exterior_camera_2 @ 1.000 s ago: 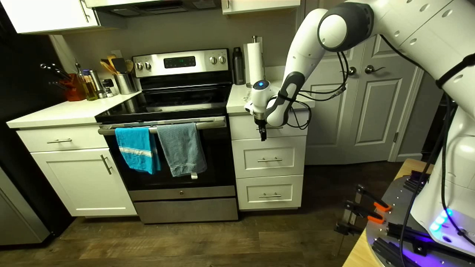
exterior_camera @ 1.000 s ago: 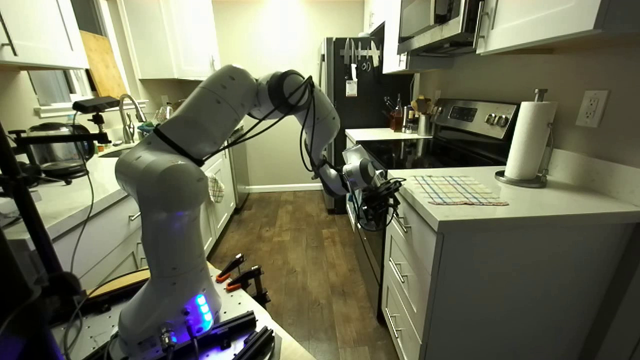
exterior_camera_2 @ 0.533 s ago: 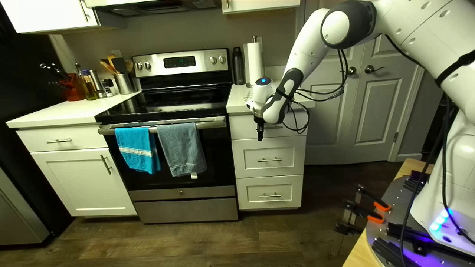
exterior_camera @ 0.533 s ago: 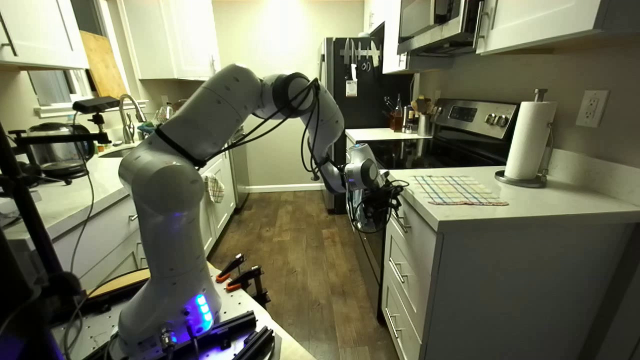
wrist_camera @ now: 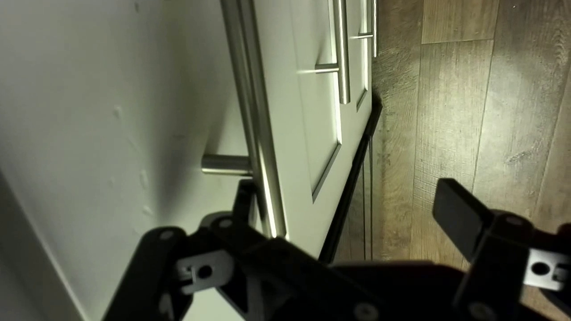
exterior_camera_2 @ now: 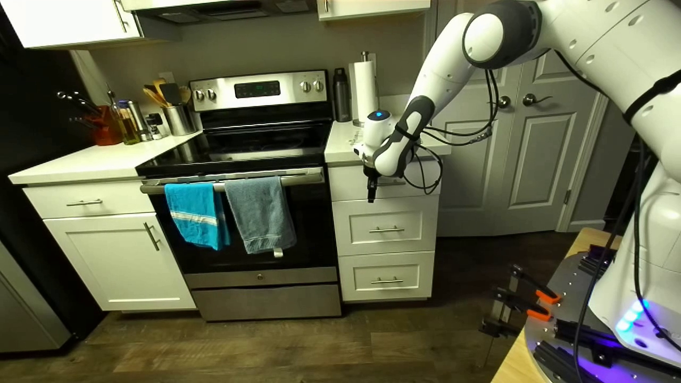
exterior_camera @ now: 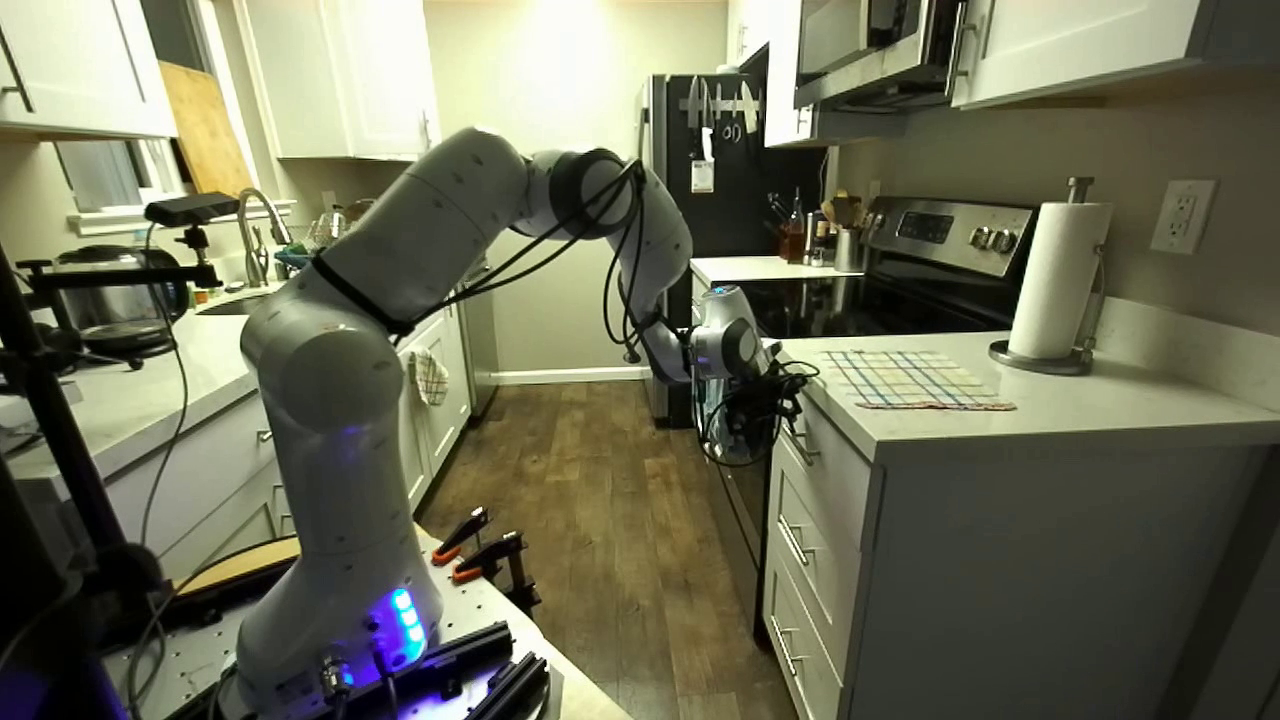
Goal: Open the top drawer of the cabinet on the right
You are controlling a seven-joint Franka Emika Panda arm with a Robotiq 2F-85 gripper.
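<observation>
Beneath the pale countertop (exterior_camera: 1080, 410), the flat, smooth white top drawer (exterior_camera_2: 346, 181) is closed in the white cabinet (exterior_camera: 1000, 580), above two recess-panelled drawer fronts (exterior_camera_2: 387, 217). It is fitted with a cylindrical steel bar handle (wrist_camera: 250, 98). The hand (wrist_camera: 345, 194) is spread wide; the bar's end is framed between its fingers (wrist_camera: 459, 214), just beside one fingertip (wrist_camera: 243, 196), though contact cannot be judged.
</observation>
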